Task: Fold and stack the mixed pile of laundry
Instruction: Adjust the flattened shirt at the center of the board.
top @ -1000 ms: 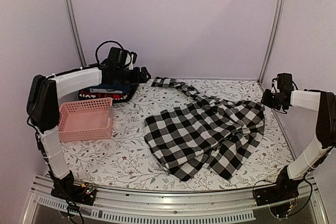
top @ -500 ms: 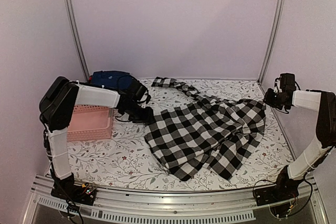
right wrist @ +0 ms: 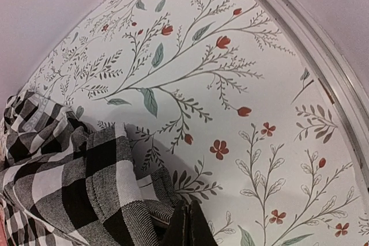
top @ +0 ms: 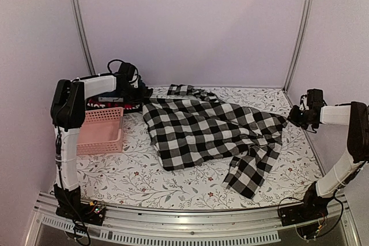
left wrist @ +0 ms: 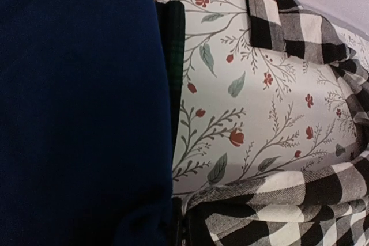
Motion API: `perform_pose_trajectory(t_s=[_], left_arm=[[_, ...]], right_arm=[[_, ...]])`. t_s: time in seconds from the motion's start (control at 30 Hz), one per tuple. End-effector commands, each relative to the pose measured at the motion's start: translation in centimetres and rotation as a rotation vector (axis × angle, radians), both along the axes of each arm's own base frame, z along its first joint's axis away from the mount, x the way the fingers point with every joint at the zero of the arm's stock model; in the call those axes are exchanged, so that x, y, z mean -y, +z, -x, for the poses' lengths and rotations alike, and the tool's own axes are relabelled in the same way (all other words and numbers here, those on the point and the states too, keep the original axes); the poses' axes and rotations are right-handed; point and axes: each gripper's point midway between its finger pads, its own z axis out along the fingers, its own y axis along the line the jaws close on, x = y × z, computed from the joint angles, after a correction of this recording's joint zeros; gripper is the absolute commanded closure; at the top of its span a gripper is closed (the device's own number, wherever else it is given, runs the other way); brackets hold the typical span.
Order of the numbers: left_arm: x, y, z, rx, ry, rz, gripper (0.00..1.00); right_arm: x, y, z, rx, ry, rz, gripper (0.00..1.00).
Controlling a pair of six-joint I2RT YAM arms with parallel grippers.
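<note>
The large black-and-white checked shirt [top: 207,131] lies stretched across the table between both arms. At the back left, my left gripper [top: 143,97] is shut on the shirt's left edge. In the left wrist view the checked shirt [left wrist: 300,205] runs into the shut left gripper [left wrist: 181,231], and the navy blue trousers [left wrist: 75,108] fill the left side. My right gripper [top: 290,117] is shut on the shirt's right edge. The right wrist view shows the checked shirt [right wrist: 75,177] bunched up against the right gripper [right wrist: 188,223]. A red-and-black piece [top: 102,105] lies behind the basket.
A pink slotted basket [top: 98,131] stands at the left, just in front of the folded pile. The floral tablecloth [top: 173,182] shows bare along the front. A metal rail [right wrist: 311,56] and the wall border the table close to my right gripper.
My left gripper left the back-left pile, came to the shirt's left edge, shut on it and pulled it back-left. The shirt now lies wider. The right arm barely moved.
</note>
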Motion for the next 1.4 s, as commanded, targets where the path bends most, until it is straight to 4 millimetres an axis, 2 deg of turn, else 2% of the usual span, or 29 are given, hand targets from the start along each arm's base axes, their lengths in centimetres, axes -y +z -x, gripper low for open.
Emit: perform_pose_trajectory(t_s=[0.0,0.07,0.13,0.17,0.23,0.27,0.3,0.37,0.47,0.53,0.57,0.67,0.73,0.83,0.9,0.97,1.03,1.17,1.23,1.37], left_arm=[[-1.9,0.3,-2.0,-0.025,-0.002,-0.131,1.00],[-1.6,-0.1,-2.1,-0.043,-0.027,-0.148,1.00],[-1.4,0.2,-2.0,-0.039,-0.033,-0.150,0.81],[-1.4,0.8,-1.9,-0.025,-0.032,-0.147,0.66],[-0.6,2.9,-1.3,0.034,-0.044,-0.133,0.56],[0.1,4.7,-0.8,0.081,-0.061,-0.121,0.50],[1.6,6.3,0.3,0.126,-0.101,-0.105,0.45],[6.6,9.4,3.8,0.227,-0.242,-0.088,0.35],[12.2,11.0,10.2,0.302,-0.408,-0.106,0.26],[15.0,9.1,14.4,0.256,-0.501,-0.059,0.25],[16.1,7.5,16.8,0.210,-0.550,-0.038,0.25],[18.2,3.7,21.9,0.122,-0.646,-0.048,0.26],[19.0,1.4,24.5,0.079,-0.705,-0.082,0.26],[19.0,-2.3,27.3,0.001,-0.765,-0.152,0.26],[17.9,-4.7,28.3,-0.046,-0.761,-0.235,0.29],[16.5,-6.3,29.0,-0.097,-0.740,-0.291,0.38],[14.8,-7.3,29.5,-0.136,-0.709,-0.336,0.54],[10.7,-7.4,30.2,-0.208,-0.592,-0.372,0.86],[7.5,-7.0,30.1,-0.244,-0.471,-0.365,0.98],[2.8,-5.0,29.7,-0.244,-0.270,-0.296,1.00]], right_arm=[[-1.9,-0.2,1.3,0.025,0.044,-0.094,1.00],[-4.2,-1.1,2.4,-0.007,0.116,-0.133,1.00],[-6.9,-1.9,3.9,-0.047,0.180,-0.128,1.00],[-7.8,-2.0,4.6,-0.056,0.202,-0.126,1.00],[-7.9,-1.7,5.4,-0.053,0.194,-0.123,1.00],[-7.5,-1.1,5.5,-0.038,0.176,-0.108,1.00],[-7.0,-0.4,5.3,-0.018,0.161,-0.088,1.00],[-6.0,1.5,4.3,0.029,0.141,-0.066,1.00],[-5.0,3.1,2.2,0.053,0.132,-0.044,1.00],[-4.7,3.8,0.9,0.074,0.134,-0.033,1.00],[-4.5,4.1,0.1,0.083,0.132,-0.033,1.00],[-4.3,4.1,-1.4,0.087,0.136,-0.037,1.00],[-4.0,4.1,-2.2,0.089,0.131,-0.035,1.00],[-3.4,3.7,-3.0,0.082,0.128,-0.038,1.00],[-3.0,2.9,-3.1,0.065,0.118,-0.040,1.00],[-2.6,2.3,-2.8,0.052,0.106,-0.047,1.00],[-2.7,1.9,-2.2,0.043,0.104,-0.063,1.00],[-3.5,1.3,-0.4,0.028,0.109,-0.107,1.00],[-3.9,0.9,0.9,0.018,0.110,-0.130,1.00],[-5.7,0.5,3.7,0.021,0.152,-0.213,1.00]])
